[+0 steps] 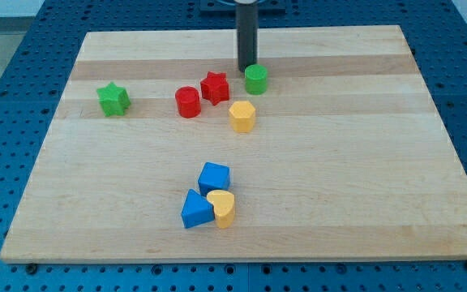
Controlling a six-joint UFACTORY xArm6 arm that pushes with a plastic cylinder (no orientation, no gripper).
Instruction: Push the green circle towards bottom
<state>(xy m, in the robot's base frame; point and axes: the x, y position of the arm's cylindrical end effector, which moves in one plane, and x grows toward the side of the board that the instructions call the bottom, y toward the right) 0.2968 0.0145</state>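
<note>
Nearest to the view's bottom, on the wooden desk (363, 203), there is a tight group of three blocks. The blue triangle-like block (194, 210) is at the lower left, the yellow heart (222, 208) touches it on the right, and the blue cube (214, 177) sits just above both, touching them.

Farther up, near the middle of the desk, stands the yellow hexagon (242, 116). To its upper left are the red cylinder (188, 102) and the red star (215, 87); these two touch each other, or almost. Well apart, at the view's left, lies the green star (113, 99).

The green circle (256, 79) is in the upper middle part of the desk, just right of the red star and just above the yellow hexagon, not touching it. My tip (246, 68) is right behind the green circle, at its upper left edge, touching it or very close. The dark rod goes straight up from there and leaves the view at the top.

The arm carries no claw, only this rod.
</note>
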